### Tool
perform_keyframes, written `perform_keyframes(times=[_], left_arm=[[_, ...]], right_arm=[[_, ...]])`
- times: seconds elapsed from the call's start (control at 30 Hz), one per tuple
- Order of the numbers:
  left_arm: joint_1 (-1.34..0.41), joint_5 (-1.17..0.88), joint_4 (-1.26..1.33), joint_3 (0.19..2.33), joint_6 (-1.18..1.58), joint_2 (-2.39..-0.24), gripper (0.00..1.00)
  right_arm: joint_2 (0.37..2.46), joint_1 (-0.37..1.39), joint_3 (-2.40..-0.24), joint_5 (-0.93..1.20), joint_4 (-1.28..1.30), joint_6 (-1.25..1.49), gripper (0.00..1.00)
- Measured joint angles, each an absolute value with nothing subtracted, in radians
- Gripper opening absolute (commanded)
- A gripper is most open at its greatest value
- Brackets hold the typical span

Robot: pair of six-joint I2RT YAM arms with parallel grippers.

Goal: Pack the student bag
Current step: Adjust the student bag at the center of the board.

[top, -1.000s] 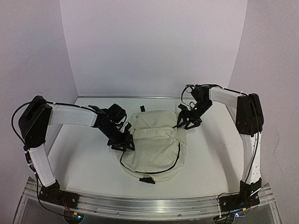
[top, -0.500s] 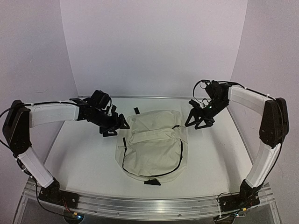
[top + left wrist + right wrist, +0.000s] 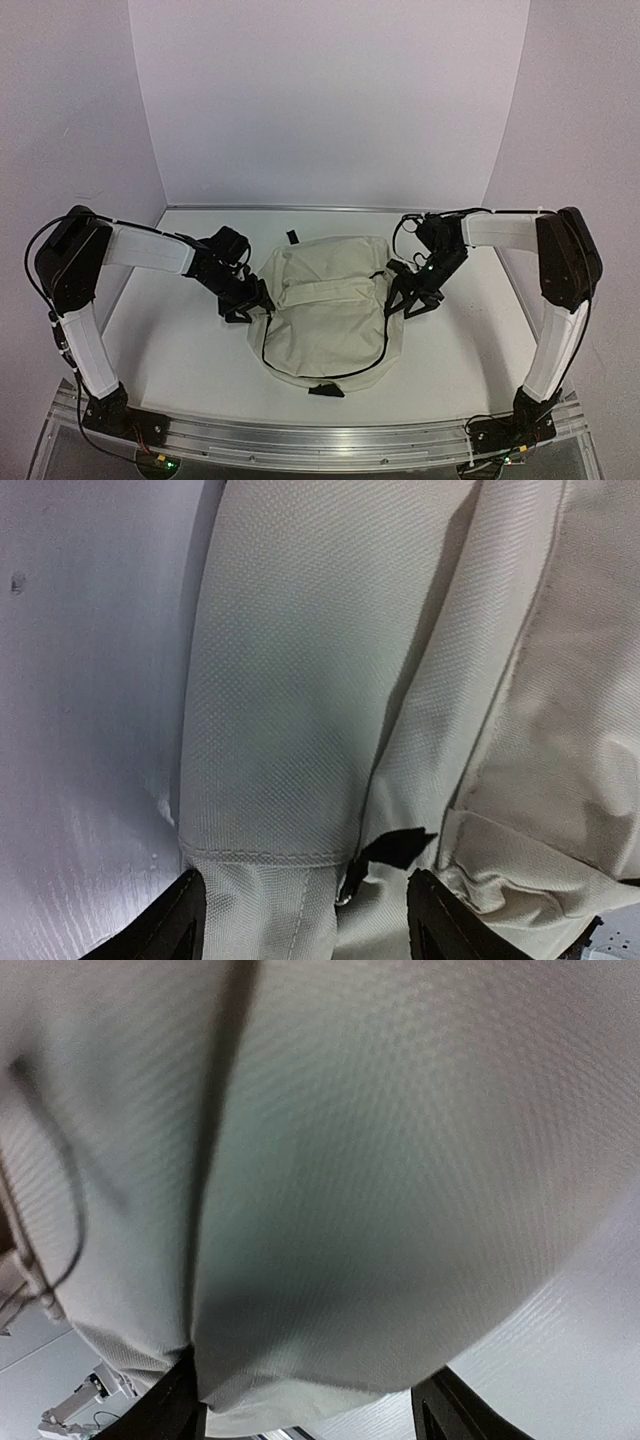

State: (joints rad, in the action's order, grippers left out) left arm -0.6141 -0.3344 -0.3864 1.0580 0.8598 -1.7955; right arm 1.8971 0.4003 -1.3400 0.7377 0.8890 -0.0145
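The student bag (image 3: pixel 325 305) is a large cream fabric backpack with black zipper lines, lying flat in the middle of the white table. My left gripper (image 3: pixel 252 300) is low at the bag's left edge. In the left wrist view it (image 3: pixel 305 880) is open, with bag fabric (image 3: pixel 290 680) and a black strap tab (image 3: pixel 395 848) between its wide-spread fingers. My right gripper (image 3: pixel 400 298) is low at the bag's right edge. In the right wrist view it (image 3: pixel 312 1370) is open, with the bag's bulging side (image 3: pixel 380 1180) filling the space between its fingers.
The white table (image 3: pixel 170 340) is closed in by purple walls at the back and both sides. A metal rail (image 3: pixel 320 440) runs along the near edge. Black strap tabs stick out at the bag's far end (image 3: pixel 292 238) and near end (image 3: pixel 325 390).
Both arms, raised and spread away from the bag half a second ago, have come back down to its left and right edges. The bag lies flatter than one second ago.
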Motion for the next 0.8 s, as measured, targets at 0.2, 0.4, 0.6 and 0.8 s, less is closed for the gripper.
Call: perform_keyframes(times=[0.2,0.4,0.6,0.8], left_arm=[[-0.604,-0.366,-0.424,1.17,0.831,-1.902,0.64],[-0.561,-0.373,-0.444,1.278,0.794,-1.968,0.68],[-0.534,-0.378,-0.456,1.291,0.77,-1.943,0.85],[-0.521,-0.372,-0.574,1.359,0.731,-1.845,1.0]], right_arm=[[1.971,0.396,-1.336,0.798,0.871,0.027,0.63],[2.014,0.398,-1.372,0.833,0.855,0.057,0.7],[2.015,0.387,-1.436,0.773,0.846,0.044,0.83],[1.928,0.325,-1.452,0.693,0.874,-0.035,0.98]])
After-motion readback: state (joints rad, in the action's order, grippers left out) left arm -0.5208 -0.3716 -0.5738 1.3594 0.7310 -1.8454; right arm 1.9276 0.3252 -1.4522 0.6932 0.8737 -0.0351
